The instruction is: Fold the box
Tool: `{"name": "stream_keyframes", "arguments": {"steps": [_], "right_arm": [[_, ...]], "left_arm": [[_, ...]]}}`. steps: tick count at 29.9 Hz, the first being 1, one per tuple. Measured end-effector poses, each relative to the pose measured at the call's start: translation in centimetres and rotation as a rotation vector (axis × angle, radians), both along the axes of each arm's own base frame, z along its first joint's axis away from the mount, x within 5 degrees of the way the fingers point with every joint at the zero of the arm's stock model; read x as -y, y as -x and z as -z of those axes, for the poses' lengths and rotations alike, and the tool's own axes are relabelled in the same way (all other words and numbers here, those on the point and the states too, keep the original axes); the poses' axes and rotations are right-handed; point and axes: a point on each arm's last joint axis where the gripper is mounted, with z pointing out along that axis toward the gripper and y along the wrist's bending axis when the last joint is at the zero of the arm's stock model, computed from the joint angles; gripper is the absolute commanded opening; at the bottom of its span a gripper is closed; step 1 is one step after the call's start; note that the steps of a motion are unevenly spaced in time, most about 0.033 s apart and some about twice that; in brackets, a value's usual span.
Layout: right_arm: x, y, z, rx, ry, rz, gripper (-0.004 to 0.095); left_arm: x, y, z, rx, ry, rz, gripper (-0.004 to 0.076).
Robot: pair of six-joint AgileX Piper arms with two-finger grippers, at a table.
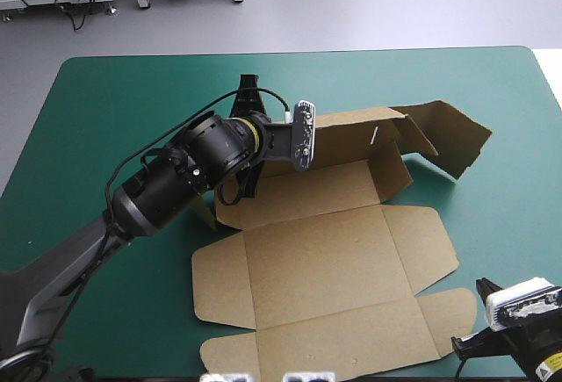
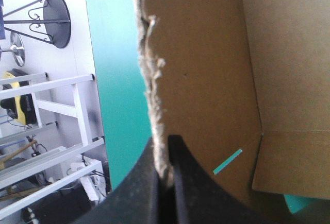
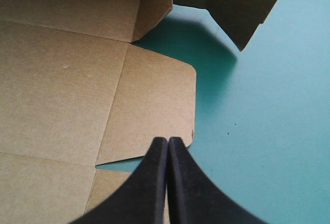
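The brown box [image 1: 325, 259] lies mid-table with its far wall [image 1: 351, 127] and right side wall raised. Its lid panels lie flat toward the near edge. A loose flap [image 1: 457, 136] stands out past the right wall. My left gripper [image 1: 274, 143] sits at the left end of the far wall. In the left wrist view the left gripper [image 2: 167, 147] is shut on the box, pinching the wall's frayed top edge [image 2: 152, 80]. My right gripper [image 1: 467, 343] is at the near right corner. In the right wrist view the right gripper [image 3: 167, 142] is shut and empty, just above the rounded flap [image 3: 154, 100] of the flat lid.
Bare teal-green cover [image 1: 500, 215] stretches right of the box and on the left [image 1: 97, 118] beside the left arm. The table's far edge [image 1: 299, 52] runs beyond the raised wall. A thin slot [image 2: 227, 161] is cut in the far wall.
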Motion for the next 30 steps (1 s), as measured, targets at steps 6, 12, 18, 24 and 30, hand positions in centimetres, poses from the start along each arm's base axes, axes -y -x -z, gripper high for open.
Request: {"name": "stream_keyframes", "arguments": {"steps": [6, 12, 18, 24, 30], "right_arm": [[0.0, 0.2, -0.6, 0.018, -0.005, 0.001, -0.0010], [0.1, 0.9, -3.1, 0.088, -0.033, 0.009, -0.0006], [0.0, -0.5, -5.9, 0.059, -0.081, 0.035, -0.0007], [-0.4, -4.8, -10.8, 0.042, -0.102, 0.070, -0.0013], [-1.3, -11.5, -16.4, 0.051, -0.108, 0.074, -0.0013]], "left_arm": [[-1.5, 1.1, 1.9, 0.039, -0.099, 0.021, -0.0010], [-1.9, 1.0, 3.6, 0.105, -0.125, 0.025, -0.0010], [-1.8, 0.7, 4.1, 0.148, -0.096, 0.007, -0.0010], [-1.5, 0.6, 4.0, 0.157, -0.025, -0.009, -0.0010], [-1.3, 0.6, 4.0, 0.162, -0.006, -0.008, -0.0010]]}}
